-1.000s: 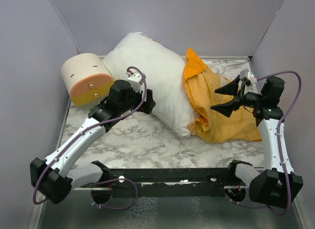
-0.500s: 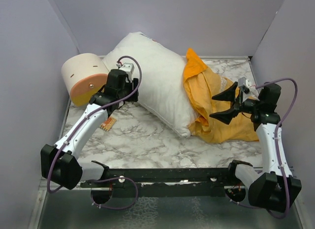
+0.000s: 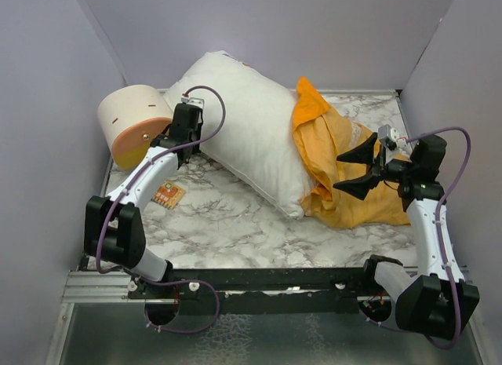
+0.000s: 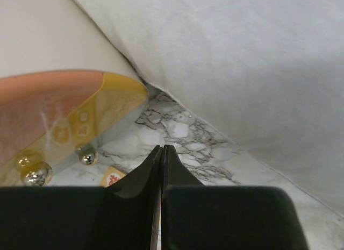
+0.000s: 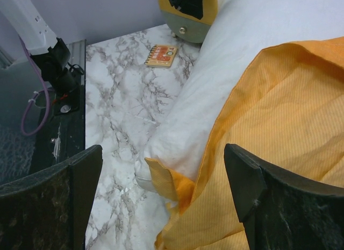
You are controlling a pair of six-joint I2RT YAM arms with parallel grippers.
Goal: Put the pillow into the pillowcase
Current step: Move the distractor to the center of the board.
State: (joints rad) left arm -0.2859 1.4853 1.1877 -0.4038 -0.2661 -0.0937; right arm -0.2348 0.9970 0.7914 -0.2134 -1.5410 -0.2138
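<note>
Left gripper (image 4: 162,149) was pinched shut, empty; pillow (image 4: 242,62) just right of its tips, cylinder (image 4: 48,40) left. Right gripper (image 3: 339,173) gaped over pillowcase (image 3: 325,137). You risked shoving pillow ungripped, pulling pillowcase off.

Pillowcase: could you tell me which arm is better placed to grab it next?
Probably the right: the right pincer hovers open over the pillowcase, beside the pillow, while the left pincer is shut by the cylinder.

My left end effector (image 3: 179,137) sits between the plump white pillow (image 3: 251,133) and a cream-and-orange cylinder (image 3: 135,123); my right end effector (image 3: 353,170) gapes over the orange-yellow fabric pillowcase (image 3: 325,141).
</note>
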